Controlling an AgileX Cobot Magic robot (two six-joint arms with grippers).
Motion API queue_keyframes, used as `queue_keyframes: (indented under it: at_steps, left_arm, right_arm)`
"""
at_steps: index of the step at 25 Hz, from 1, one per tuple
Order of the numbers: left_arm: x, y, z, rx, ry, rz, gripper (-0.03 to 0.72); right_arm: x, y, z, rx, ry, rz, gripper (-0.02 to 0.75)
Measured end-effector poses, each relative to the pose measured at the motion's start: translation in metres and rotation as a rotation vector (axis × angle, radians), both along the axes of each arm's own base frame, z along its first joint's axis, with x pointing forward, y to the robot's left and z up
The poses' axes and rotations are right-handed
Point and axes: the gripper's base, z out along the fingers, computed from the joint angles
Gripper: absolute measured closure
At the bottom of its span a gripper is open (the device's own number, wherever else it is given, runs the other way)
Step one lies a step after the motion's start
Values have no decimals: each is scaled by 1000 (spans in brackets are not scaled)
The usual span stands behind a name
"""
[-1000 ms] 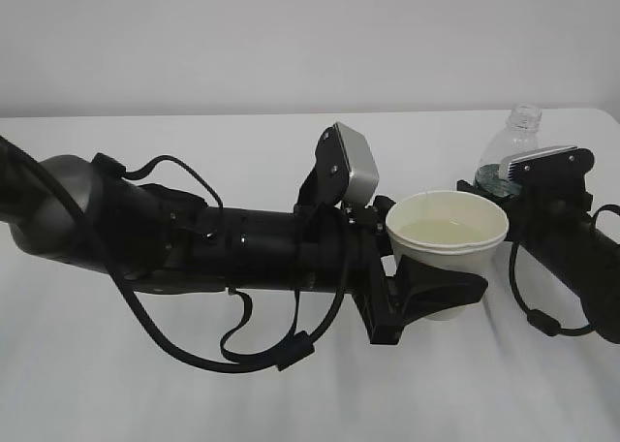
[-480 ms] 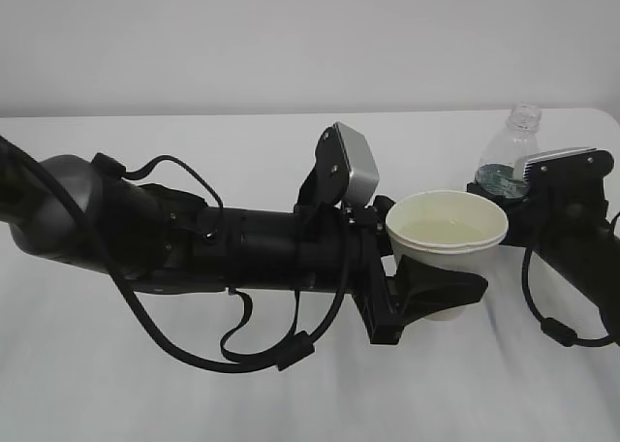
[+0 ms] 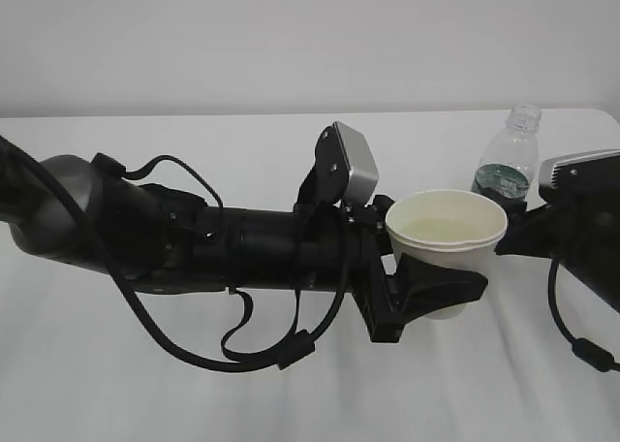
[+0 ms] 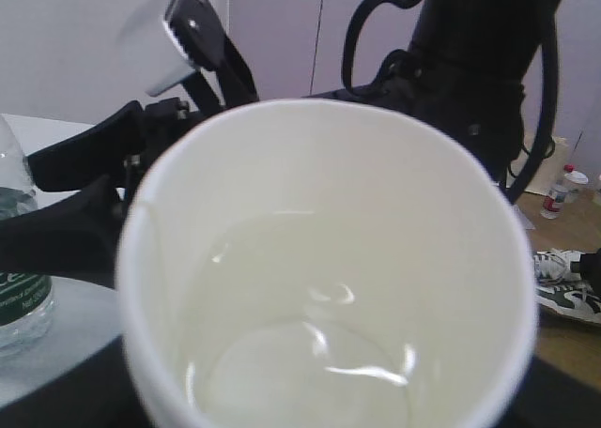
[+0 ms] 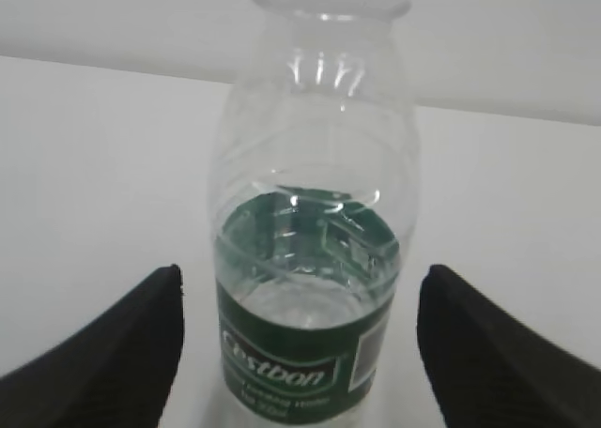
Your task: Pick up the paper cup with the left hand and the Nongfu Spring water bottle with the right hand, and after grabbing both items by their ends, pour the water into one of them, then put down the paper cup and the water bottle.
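Left hand [image 3: 431, 292] clamps the paper cup [image 3: 447, 231] holding water [image 4: 310, 343]; lower it level. Right hand [image 5: 300, 353], jaws apart, flanks the bottle [image 5: 315, 250] at 12 o'clock.

The paper cup [image 3: 447, 231] — water [image 4: 310, 353] in it — is held up left of the upright bottle [image 3: 507, 163] on the table [image 3: 242, 132].

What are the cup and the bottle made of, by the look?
Paper cup: looks like white paper with a matte finish, judging by the rolled rim and the visible wall seam in the left wrist view; any inner coating can't be told.
Water bottle: clear glossy plastic, probably PET; see-through ribbed walls with sharp highlights. Its green label band looks like printed film.
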Motion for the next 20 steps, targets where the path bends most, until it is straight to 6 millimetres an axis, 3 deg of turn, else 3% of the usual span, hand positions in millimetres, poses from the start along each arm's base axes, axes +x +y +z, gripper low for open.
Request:
queue_keyframes:
  at_steps: [20]
  left_arm:
    - [2,0,3,-39,18,23,225]
  right_arm:
    - [-75,-7,45,5,-53,0,150]
